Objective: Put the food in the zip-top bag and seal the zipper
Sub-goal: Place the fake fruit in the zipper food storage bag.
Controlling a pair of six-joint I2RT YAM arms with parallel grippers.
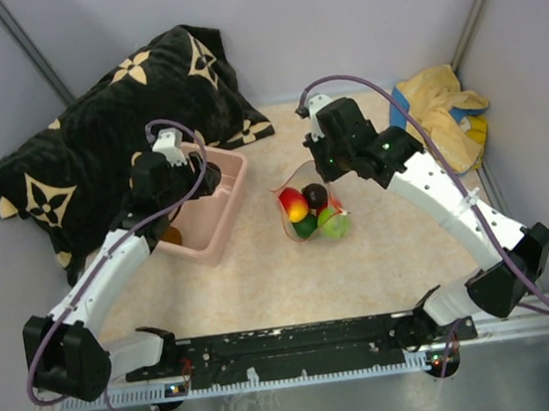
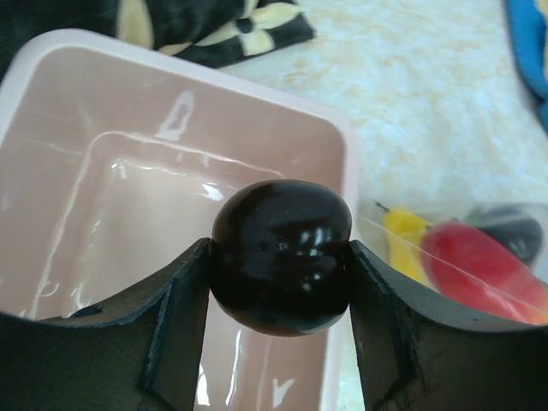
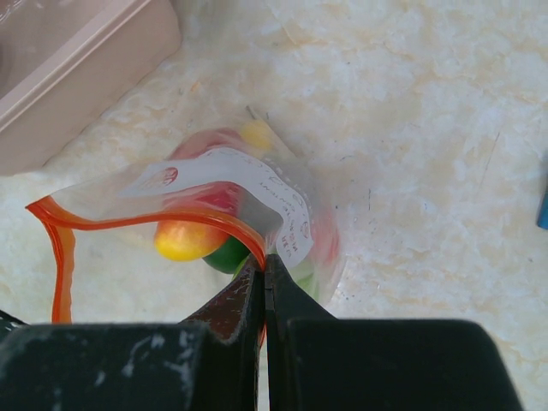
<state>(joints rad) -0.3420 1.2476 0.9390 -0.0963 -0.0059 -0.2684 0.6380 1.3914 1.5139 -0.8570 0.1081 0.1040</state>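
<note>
Left wrist view shows our left hand (image 2: 279,257) clamped on a dark brown fruit (image 2: 282,231) over the pink tub (image 2: 214,73), probably bound for the bag (image 3: 214,180). Our right hand (image 3: 264,278) pinches its zipper (image 3: 62,257), holding the mouth open on the bench (image 3: 411,128); other fruits (image 3: 184,240) sit inside.

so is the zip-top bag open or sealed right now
The zip-top bag is open: its zipper gapes in a wide loop, the right gripper pinching one edge.
</note>
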